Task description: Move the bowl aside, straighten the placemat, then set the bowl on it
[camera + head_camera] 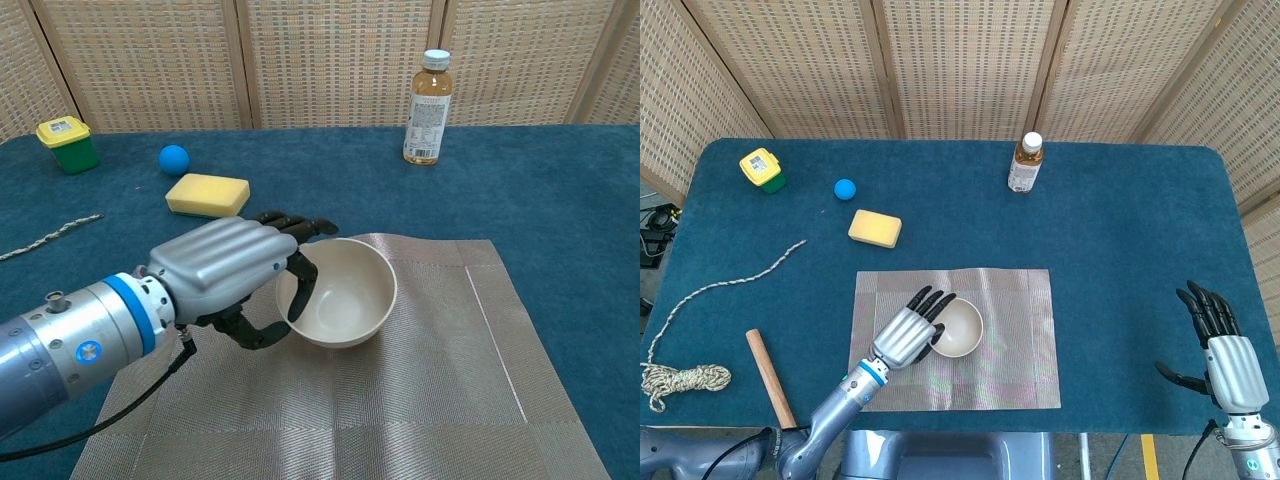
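Note:
A cream bowl (960,328) (344,295) is over the middle of the grey woven placemat (1020,340) (450,380), which lies flat and square to the table's front edge. My left hand (908,332) (232,272) grips the bowl by its left rim, thumb outside and index finger inside. Whether the bowl touches the mat I cannot tell. My right hand (1222,350) hovers open at the table's front right corner, far from the mat; the chest view does not show it.
A yellow sponge (875,228), a blue ball (845,188) and a yellow-green container (761,168) lie at the back left. A drink bottle (1025,163) stands at the back centre. A rope (700,300) and a wooden stick (769,377) lie at the left front.

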Controlling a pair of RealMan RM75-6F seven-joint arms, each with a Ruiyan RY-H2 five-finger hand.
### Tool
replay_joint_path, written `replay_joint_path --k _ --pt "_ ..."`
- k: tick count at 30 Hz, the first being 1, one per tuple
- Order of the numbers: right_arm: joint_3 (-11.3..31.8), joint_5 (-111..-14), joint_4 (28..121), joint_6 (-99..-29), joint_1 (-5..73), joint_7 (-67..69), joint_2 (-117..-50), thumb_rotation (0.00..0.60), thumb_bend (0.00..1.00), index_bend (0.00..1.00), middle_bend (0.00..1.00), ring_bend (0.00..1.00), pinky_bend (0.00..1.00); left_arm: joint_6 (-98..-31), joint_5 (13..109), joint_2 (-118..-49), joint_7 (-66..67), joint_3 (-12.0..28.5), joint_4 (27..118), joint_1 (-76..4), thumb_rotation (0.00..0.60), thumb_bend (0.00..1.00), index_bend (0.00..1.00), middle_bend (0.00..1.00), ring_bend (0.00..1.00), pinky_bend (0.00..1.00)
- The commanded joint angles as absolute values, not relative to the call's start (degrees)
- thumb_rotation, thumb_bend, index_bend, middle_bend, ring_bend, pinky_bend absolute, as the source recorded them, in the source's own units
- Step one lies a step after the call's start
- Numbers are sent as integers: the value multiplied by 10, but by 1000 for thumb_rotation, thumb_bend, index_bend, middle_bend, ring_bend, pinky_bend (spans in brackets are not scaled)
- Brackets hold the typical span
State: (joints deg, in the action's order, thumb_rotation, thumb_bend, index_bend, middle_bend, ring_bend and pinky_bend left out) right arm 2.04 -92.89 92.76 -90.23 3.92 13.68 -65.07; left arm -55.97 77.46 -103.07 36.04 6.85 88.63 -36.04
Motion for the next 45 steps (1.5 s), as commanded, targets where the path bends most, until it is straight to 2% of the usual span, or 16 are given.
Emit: replay_joint_path --k 1,7,10,16,20,23,27,32,40,45 --pt "21 -928 927 -902 39 139 -650 600 231 44 0 0 0 -552 757 -1044 373 73 883 -370 600 476 620 0 0 0" --pt "20 -929 928 -900 40 143 -647 600 230 43 0 0 0 -552 738 -1053 388 70 884 -376 600 456 573 0 0 0" --pt "19 -930 929 -900 39 144 -647 600 230 43 0 0 0 -553 729 -1052 393 68 886 -379 600 417 527 0 0 0" --pt "17 -933 931 -899 39 141 -647 600 230 43 0 0 0 -551 710 -1047 401 67 890 -385 600 332 498 0 0 0" --pt "18 -933 931 -898 39 140 -647 600 230 43 0 0 0 -555 700 -1043 405 64 895 -387 600 289 434 0 0 0" --pt "18 -932 931 -898 40 140 -647 600 231 44 0 0 0 -562 698 -1034 404 63 906 -386 600 274 342 0 0 0" --pt "19 -931 930 -899 39 142 -647 600 230 43 0 0 0 -581 707 -1012 389 65 930 -380 600 274 321 0 0 0" --pt "17 -936 929 -900 39 139 -648 600 231 43 0 0 0 -649 755 -952 336 58 965 -345 600 274 317 0 0 0" --pt "17 -930 926 -888 43 123 -656 600 231 43 0 0 0 -744 803 -862 261 25 978 -274 600 274 296 0 0 0" --pt "11 -930 920 -868 49 91 -664 600 231 44 0 0 0 -833 817 -812 197 2 938 -201 600 266 191 0 0 0"
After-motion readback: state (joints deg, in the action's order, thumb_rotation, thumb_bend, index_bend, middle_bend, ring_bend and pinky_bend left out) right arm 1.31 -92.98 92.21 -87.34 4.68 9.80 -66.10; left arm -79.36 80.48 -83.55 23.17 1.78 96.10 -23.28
